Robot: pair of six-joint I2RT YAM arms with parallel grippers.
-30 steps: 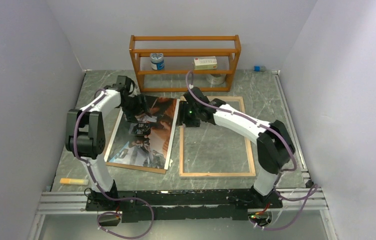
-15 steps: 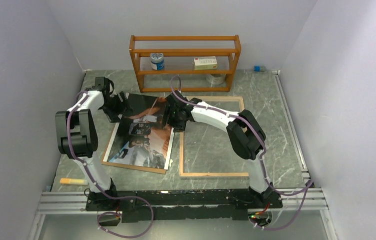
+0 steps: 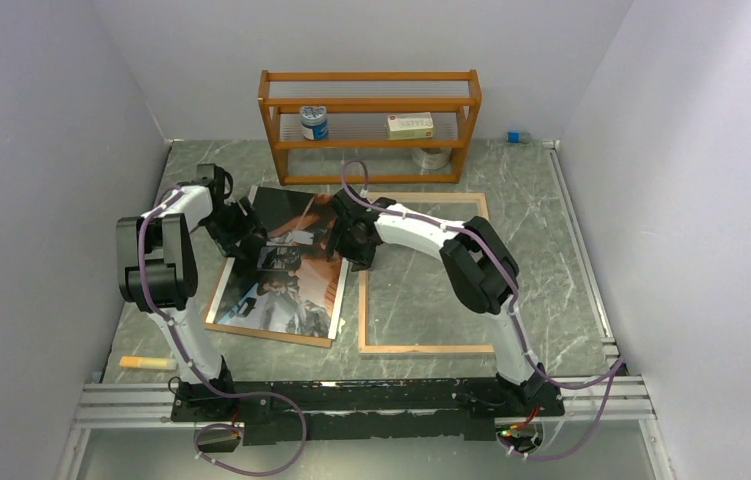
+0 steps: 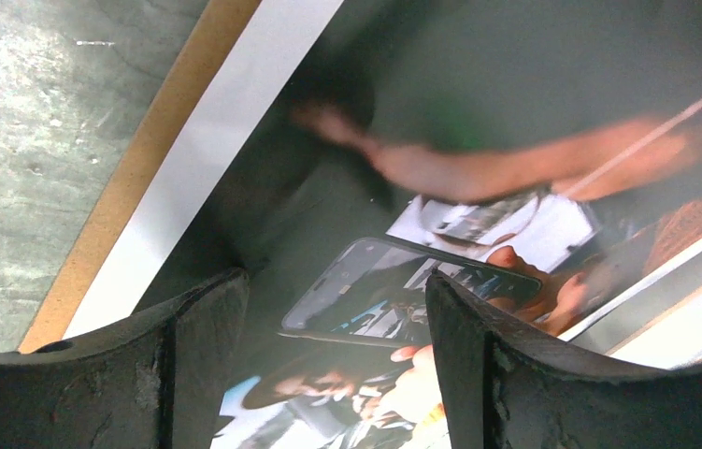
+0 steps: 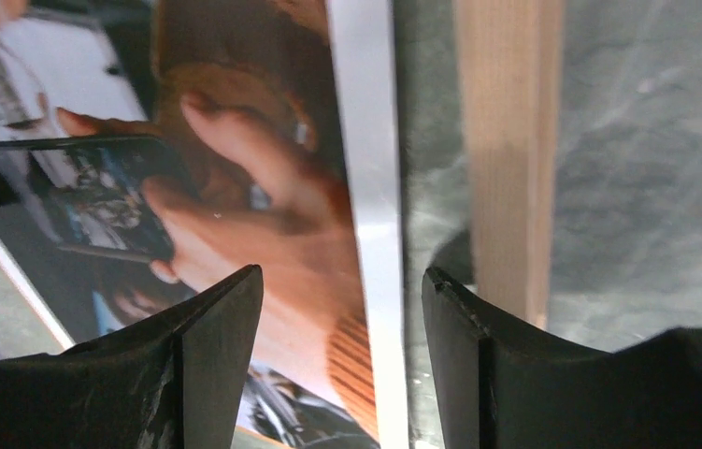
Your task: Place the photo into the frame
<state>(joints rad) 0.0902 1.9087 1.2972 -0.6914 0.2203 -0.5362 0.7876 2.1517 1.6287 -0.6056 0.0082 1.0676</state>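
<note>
While your left claw [image 4: 337, 304] and right claw [image 5: 342, 299] gape empty over the photo [image 3: 286, 280], the frame [image 3: 431, 349] lies just beside it; box [image 3: 410, 125] label unreadable

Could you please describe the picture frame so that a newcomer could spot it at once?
Find the orange wooden shelf rack at the far side of the table. In front of its right half a large rectangle lies flat: that is the frame. Only its thin light-wood rim is solid, the marbled table showing through the middle, unlike the colourful photo lying just left of it.
</note>
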